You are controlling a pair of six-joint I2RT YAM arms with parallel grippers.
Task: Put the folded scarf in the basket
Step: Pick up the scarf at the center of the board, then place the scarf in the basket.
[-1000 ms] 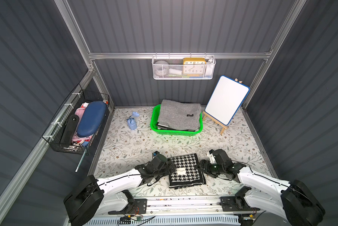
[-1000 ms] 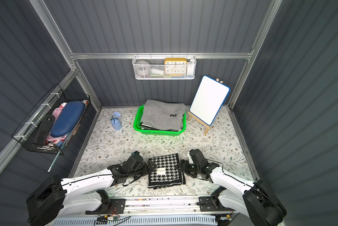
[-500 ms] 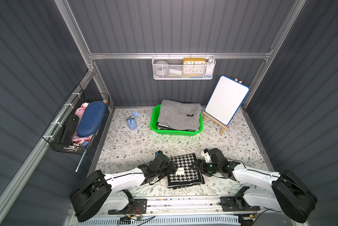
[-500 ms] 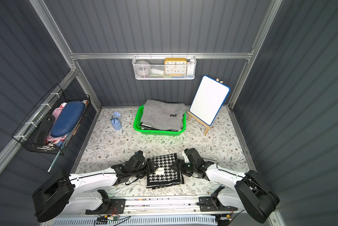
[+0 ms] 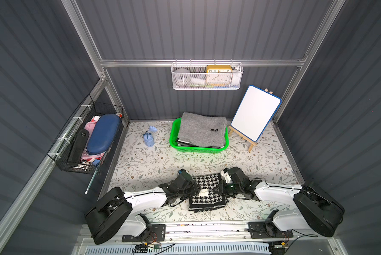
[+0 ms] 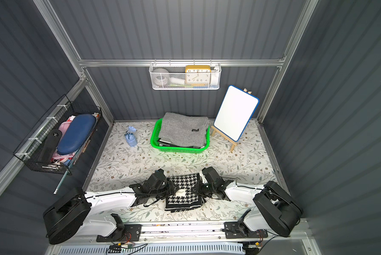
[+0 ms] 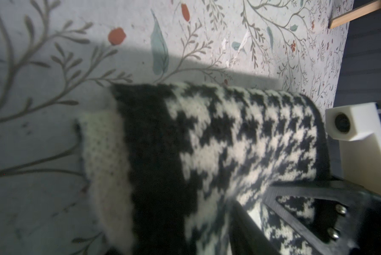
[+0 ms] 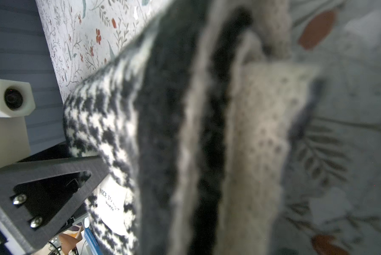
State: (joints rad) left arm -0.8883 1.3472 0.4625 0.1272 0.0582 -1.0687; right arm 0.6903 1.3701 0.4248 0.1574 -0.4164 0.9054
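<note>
The folded scarf [image 5: 207, 187] [image 6: 183, 183], black-and-white houndstooth with a small white label, lies on the floral floor near the front. My left gripper [image 5: 196, 190] [image 7: 190, 218] straddles its left edge, open; one finger [image 7: 246, 225] lies over the scarf's top [image 7: 229, 136] and the other finger is hidden. My right gripper [image 5: 223, 190] [image 8: 188, 218] is shut on the right edge, where the scarf's layers [image 8: 158, 132] fill the view. The green basket [image 5: 173, 141] [image 6: 154, 138] stands at the back centre, apart from both arms.
A grey folded cloth [image 5: 201, 130] fills the basket to above its rim. A whiteboard on a wooden easel [image 5: 254, 117] stands right of it, a small blue object [image 5: 148, 138] left of it. A black wire basket [image 5: 90, 141] hangs on the left wall, a white mesh basket [image 5: 207, 76] on the back wall.
Both grippers have slid in onto the scarf's side edges. The right jaws have shut on the right edge, and the left jaws have narrowed around the left edge.
</note>
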